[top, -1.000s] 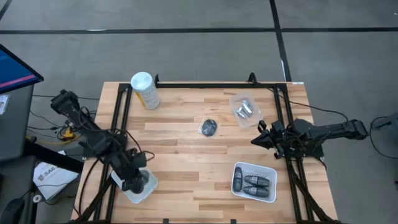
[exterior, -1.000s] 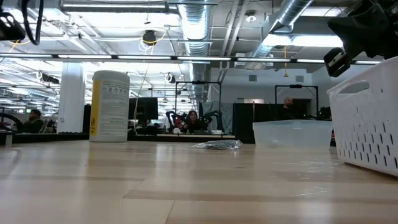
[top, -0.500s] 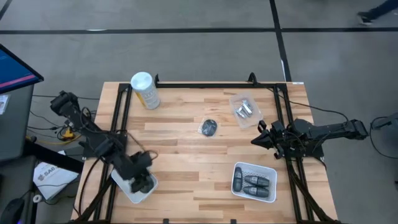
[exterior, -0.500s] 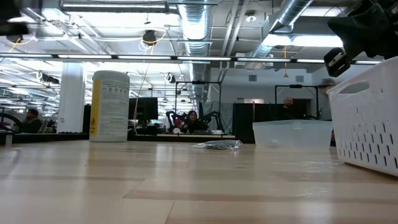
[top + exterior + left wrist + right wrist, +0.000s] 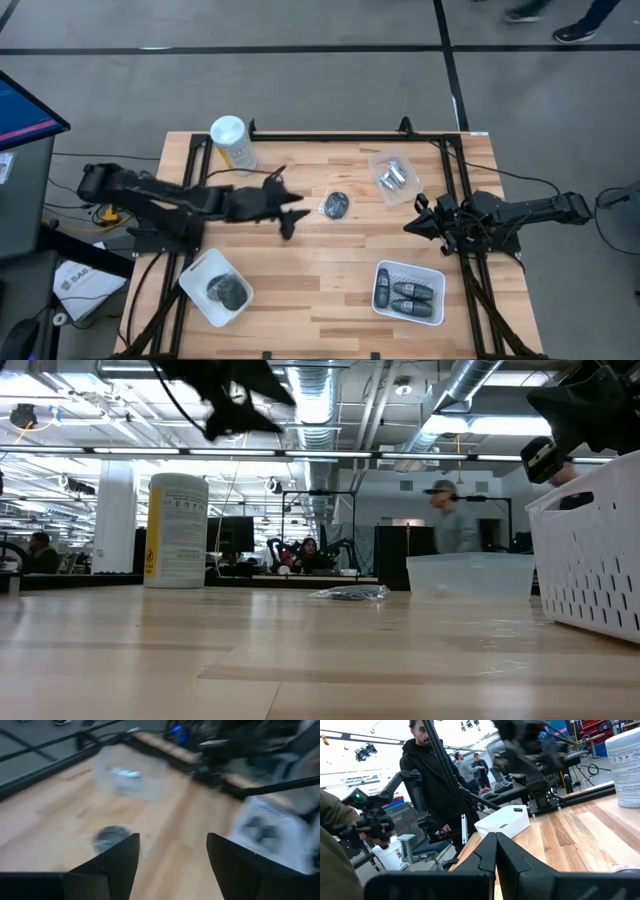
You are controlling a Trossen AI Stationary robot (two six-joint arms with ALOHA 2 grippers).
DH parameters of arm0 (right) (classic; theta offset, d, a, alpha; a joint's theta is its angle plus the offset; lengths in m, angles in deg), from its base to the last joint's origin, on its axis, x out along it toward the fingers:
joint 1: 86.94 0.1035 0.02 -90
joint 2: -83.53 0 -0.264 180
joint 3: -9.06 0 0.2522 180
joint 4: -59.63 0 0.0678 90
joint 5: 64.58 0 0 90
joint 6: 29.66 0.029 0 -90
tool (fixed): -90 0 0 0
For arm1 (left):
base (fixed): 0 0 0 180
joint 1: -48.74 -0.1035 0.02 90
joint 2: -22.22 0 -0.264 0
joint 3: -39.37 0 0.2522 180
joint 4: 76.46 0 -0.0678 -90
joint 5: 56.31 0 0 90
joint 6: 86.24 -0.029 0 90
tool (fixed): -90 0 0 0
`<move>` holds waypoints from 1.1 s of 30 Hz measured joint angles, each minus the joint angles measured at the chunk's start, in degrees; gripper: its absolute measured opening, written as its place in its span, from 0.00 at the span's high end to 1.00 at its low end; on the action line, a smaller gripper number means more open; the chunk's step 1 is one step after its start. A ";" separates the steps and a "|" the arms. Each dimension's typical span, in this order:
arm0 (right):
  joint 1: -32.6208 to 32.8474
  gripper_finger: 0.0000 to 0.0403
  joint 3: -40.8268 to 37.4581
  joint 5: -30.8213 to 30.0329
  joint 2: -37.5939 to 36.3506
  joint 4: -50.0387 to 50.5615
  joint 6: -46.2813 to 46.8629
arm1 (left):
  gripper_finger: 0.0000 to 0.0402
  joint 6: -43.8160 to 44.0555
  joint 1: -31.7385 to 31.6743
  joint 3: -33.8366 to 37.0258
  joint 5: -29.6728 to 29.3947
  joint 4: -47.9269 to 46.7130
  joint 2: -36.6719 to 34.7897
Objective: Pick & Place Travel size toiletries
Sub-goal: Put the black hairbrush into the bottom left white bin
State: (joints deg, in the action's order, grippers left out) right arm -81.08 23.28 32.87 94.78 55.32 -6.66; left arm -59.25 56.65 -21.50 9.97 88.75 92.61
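Left gripper (image 5: 290, 222): jaws standing apart and empty, as its own wrist view shows, where a second ago it was low over the white tray (image 5: 196, 277) at the table's near-left corner. It has since released and swung out over mid-table. A dark grey toiletry (image 5: 230, 291) now lies in that tray, so one placement reads as complete.

The gripper hangs near the flat dark disc (image 5: 336, 205), not touching it; that disc is probably the next pick. The clear bin of silver pieces (image 5: 392, 174) lies beyond it, and the white basket (image 5: 384, 270) holds three dark capsules (image 5: 416, 290).

Left arm: stretched almost level from its base at the left edge toward table centre.

Right gripper (image 5: 411, 226): fingers closed on nothing, waiting at the right edge.
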 joint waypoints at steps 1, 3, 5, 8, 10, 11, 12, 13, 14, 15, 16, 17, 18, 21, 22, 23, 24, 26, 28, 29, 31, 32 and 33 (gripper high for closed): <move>0.00 1.00 0.01 0.01 -0.02 -0.05 0.00 | 0.43 -1.16 -2.26 0.00 0.93 0.49 1.74; 0.01 1.00 -0.01 0.01 0.00 -0.06 0.00 | 0.43 -2.40 -6.08 0.02 2.94 2.62 5.72; -0.01 1.00 0.01 0.01 0.00 -0.06 0.00 | 0.40 -2.65 -8.84 -0.38 4.15 5.61 10.11; -0.01 1.00 0.01 0.01 0.00 -0.04 0.00 | 0.34 -3.44 -11.34 -2.47 4.18 6.96 16.72; -0.01 1.00 0.01 0.01 -0.02 -0.03 -0.01 | 0.30 -5.10 -12.34 -3.98 4.17 7.38 20.95; 0.01 1.00 -0.01 0.01 0.00 -0.01 0.00 | 0.29 -5.70 -12.75 -4.75 4.17 7.90 22.96; 0.01 1.00 -0.01 -0.01 0.00 0.01 0.00 | 0.27 -6.11 -13.09 -5.53 4.17 8.58 24.96; 0.00 1.00 0.00 0.00 -0.02 0.01 0.00 | 0.26 -6.61 -13.43 -6.34 4.19 9.22 26.74; 0.00 1.00 0.01 0.00 -0.02 0.03 0.00 | 0.24 -7.27 -13.65 -7.05 4.13 9.29 28.32; -0.01 1.00 -0.01 0.01 0.00 0.03 0.00 | 0.23 -7.61 -13.86 -7.83 4.15 9.33 29.85; 0.00 1.00 0.01 0.00 0.00 0.05 0.00 | 0.22 -7.68 -14.15 -8.48 4.15 9.53 31.38; 0.01 1.00 0.01 0.01 -0.01 0.04 0.00 | 0.21 -7.67 -14.47 -8.96 4.15 9.62 32.82; 0.00 1.00 0.01 0.01 -0.02 0.04 0.00 | 0.21 -7.44 -14.84 -9.26 4.14 9.59 34.16; 0.01 1.00 0.01 -0.01 0.00 0.05 0.00 | 0.20 -5.21 -16.04 -9.57 3.13 9.60 37.69; -0.01 1.00 -0.01 0.00 -0.02 0.05 0.00 | 0.20 -4.13 -16.48 -9.57 2.74 9.77 38.58; 0.00 1.00 0.01 0.01 0.00 0.05 0.00 | 0.20 -3.68 -16.87 -9.61 2.69 10.49 39.57; 0.01 1.00 0.01 -0.01 0.00 0.04 0.00 | 0.21 -3.02 -17.25 -9.63 2.71 10.54 40.40; 0.01 1.00 0.01 0.01 0.00 0.05 0.00 | 0.21 -2.75 -17.86 -9.62 3.08 11.09 41.69; 0.01 1.00 -0.01 -0.01 -0.02 0.03 0.00 | 0.22 -2.63 -18.27 -9.62 5.04 12.06 42.74; 0.00 1.00 -0.01 0.00 0.00 0.05 0.00 | 0.23 -2.18 -18.35 -9.64 5.85 12.58 43.25; 0.00 1.00 0.01 0.01 -0.01 0.05 0.00 | 0.24 -2.05 -18.32 -9.75 6.83 13.83 44.19; -0.01 1.00 -0.01 0.00 0.00 0.05 0.00 | 0.25 -2.09 -18.21 -9.82 7.16 14.49 44.69; 0.00 1.00 -0.01 0.00 -0.01 0.05 0.00 | 0.27 -2.11 -18.11 -9.90 7.19 14.81 45.08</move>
State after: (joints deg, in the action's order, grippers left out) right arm -81.08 23.27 32.87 94.77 55.37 -6.66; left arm -61.36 38.55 -31.40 17.15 103.57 137.69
